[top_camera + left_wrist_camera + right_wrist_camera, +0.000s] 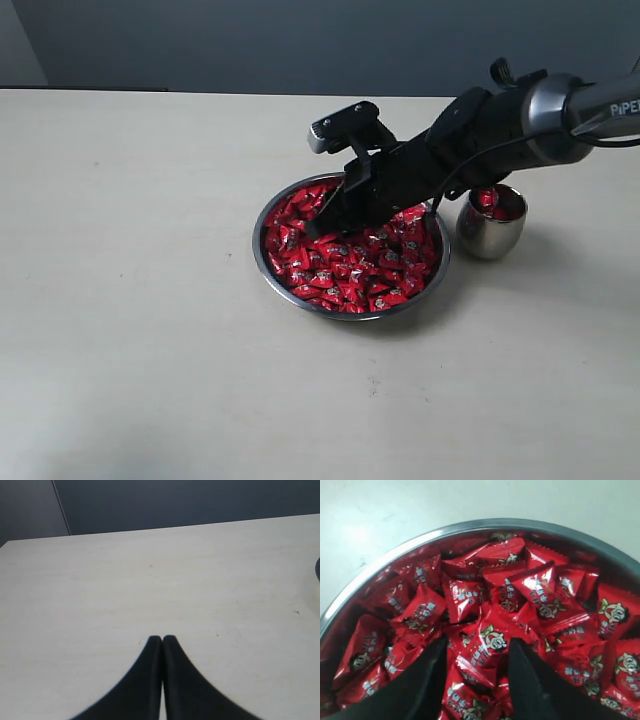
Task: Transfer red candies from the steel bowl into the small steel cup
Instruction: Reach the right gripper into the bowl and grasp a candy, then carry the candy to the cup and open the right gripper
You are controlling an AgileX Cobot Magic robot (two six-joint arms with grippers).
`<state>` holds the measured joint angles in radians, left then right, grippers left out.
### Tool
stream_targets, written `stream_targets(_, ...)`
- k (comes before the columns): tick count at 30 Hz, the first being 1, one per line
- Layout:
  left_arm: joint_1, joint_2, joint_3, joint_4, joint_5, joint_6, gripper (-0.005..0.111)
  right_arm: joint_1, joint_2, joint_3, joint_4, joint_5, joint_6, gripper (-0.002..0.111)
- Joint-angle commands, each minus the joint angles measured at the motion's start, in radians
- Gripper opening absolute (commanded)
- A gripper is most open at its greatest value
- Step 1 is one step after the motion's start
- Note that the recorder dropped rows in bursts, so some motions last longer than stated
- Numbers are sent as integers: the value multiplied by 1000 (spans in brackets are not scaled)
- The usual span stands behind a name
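We see a black right arm (470, 130) with a silver-grey collar (550, 115), white "PIPE" lettering (624, 107), a thin black cable (460, 168) and a boxy wrist camera (345, 125). The left gripper (162, 640) has smooth, black, tapering fingers (135, 695).

— How does the right arm (520, 118) stand?
— It reaches in from the right side and slopes down toward the left. The right gripper (477, 646) is pitched downward with its two dark fingers (427, 680) set apart.
— And the left gripper (162, 640)?
— Its fingertips (153, 644) are pressed together, with the inner faces parting slightly toward their base.
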<state>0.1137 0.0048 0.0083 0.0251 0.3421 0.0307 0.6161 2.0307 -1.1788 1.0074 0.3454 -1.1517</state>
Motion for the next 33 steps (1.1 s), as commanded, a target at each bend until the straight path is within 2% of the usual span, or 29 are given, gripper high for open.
stream_targets(1, -5, -5, -8, 2, -5, -1, 0, 2, 34, -17, 15, -15, 12, 39)
stream_targets(6, -5, -5, -8, 2, -5, -1, 0, 2, 84, -85, 10, 32, 65, 39)
stream_targets(13, -5, -5, -8, 2, -5, -1, 0, 2, 114, -100, 7, 3, 109, 39)
stream_targets(16, -5, -5, -8, 2, -5, -1, 0, 2, 107, -100, 3, 23, 125, 25)
stream_targets(19, -5, -5, -8, 2, -5, -1, 0, 2, 80, -100, -50, 55, 167, 0)
stream_targets(21, -5, -5, -8, 2, -5, -1, 0, 2, 53, -100, -126, 74, 228, 1)
stream_targets(22, -5, -5, -8, 2, -5, -1, 0, 2, 18, -100, -242, 91, 341, 0)
stream_targets(24, -5, -5, -8, 2, -5, -1, 0, 2, -13, -100, -337, 111, 442, 0)
stream_targets(28, -5, -5, -8, 2, -5, -1, 0, 2, -87, -83, -464, 140, 556, 0)
stream_targets(31, -5, -5, -8, 2, -5, -1, 0, -6, -255, 73, -516, 53, 561, 0)
stream_targets(33, -5, -5, -8, 2, -5, -1, 0, -39, -376, 181, -486, -34, 561, 0)
